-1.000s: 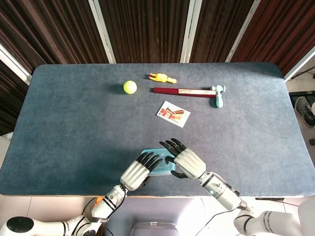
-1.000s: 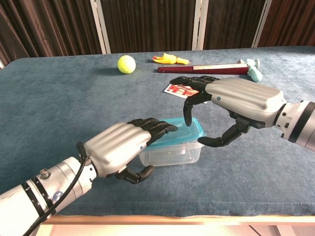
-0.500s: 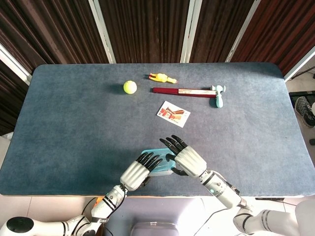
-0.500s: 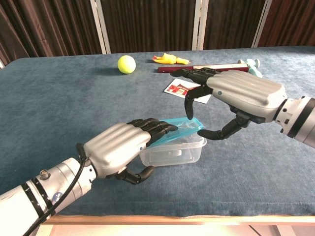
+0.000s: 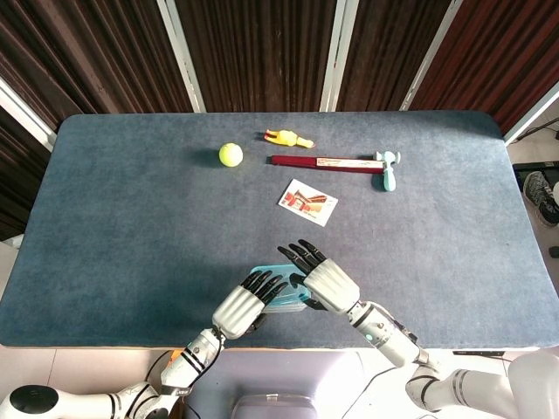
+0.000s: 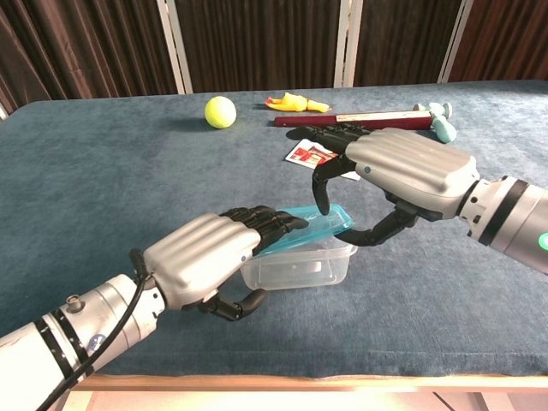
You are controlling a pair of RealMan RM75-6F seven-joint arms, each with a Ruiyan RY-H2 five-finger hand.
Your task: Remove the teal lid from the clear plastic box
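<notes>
Right hand (image 6: pixel 402 171) pinched teal lid (image 6: pixel 312 224), tilted above clear plastic box (image 6: pixel 295 267); left hand (image 6: pixel 201 261), fingers mostly straight, lay on lid's left end near counter (image 5: pixel 131 227) front edge.

The lid (image 6: pixel 315 224) sits tilted on the box (image 6: pixel 297 267) (hands either side).

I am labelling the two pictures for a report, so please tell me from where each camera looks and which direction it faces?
Head view: high above, facing down on the blue table; both hands and forearms show at the near edge.
Chest view: low at the near edge, facing across the table; left hand and right hand fill the foreground.
Shared: teal lid, clear plastic box, tennis ball, toy hammer.
</notes>
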